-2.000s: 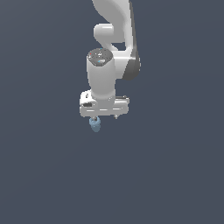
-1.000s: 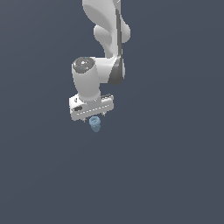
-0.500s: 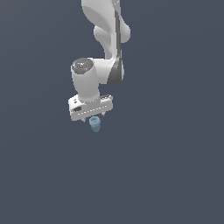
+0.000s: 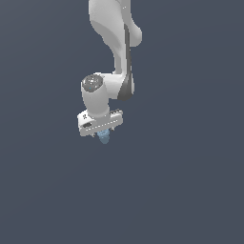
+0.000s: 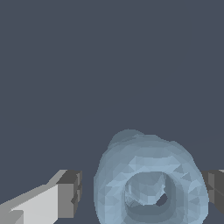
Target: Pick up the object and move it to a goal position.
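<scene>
The object (image 4: 104,138) is a small pale blue lumpy piece resting just under my white gripper (image 4: 103,135), on the plain dark ground in the exterior view. In the wrist view the object (image 5: 146,183) shows its ring-like knobbly top with a hollow middle, sitting between my two grey fingertips (image 5: 70,194). The gripper (image 5: 142,192) is open around the object. One pad touches its side. A narrow gap shows at the other pad.
Only the white arm (image 4: 114,33) reaching down from above and a uniform dark grey-blue ground (image 4: 190,190) are in view. No goal marker or other item shows.
The arm has swung toward the exterior view's left since two seconds ago. Over the last half second the wrist sank slightly and the object hardly shifted.
</scene>
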Robot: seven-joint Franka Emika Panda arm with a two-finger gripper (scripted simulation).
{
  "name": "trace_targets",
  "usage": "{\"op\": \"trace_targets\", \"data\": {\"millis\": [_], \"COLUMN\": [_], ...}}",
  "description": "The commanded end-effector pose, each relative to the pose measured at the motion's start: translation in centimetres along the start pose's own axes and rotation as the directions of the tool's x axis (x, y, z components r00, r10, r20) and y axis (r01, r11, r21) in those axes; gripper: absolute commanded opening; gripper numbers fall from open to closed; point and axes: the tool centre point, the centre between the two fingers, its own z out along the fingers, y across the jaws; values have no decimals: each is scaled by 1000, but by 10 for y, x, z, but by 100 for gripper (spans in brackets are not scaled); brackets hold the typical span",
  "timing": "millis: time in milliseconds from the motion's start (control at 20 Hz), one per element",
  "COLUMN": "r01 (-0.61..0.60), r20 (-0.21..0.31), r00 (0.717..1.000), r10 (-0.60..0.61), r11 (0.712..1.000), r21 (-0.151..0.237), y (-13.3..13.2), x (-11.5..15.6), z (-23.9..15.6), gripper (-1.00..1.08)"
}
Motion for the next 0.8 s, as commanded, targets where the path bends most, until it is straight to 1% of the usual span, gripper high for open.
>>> {"op": "trace_targets", "data": {"millis": [0,150,200,750], "r01": [0,0,0,1], "r20": [-1,-1,-1,-2], "r00": [1000,1000,1000,1000], "r10": [0,0,0,-1], "r11": [1000,1000,1000,1000], "r21": [-1,-1,-1,-1], "y": [0,1,1,1], "x": [0,1,1,1], "z": [7,9,9,8], "gripper": [100,100,-100,-100]}}
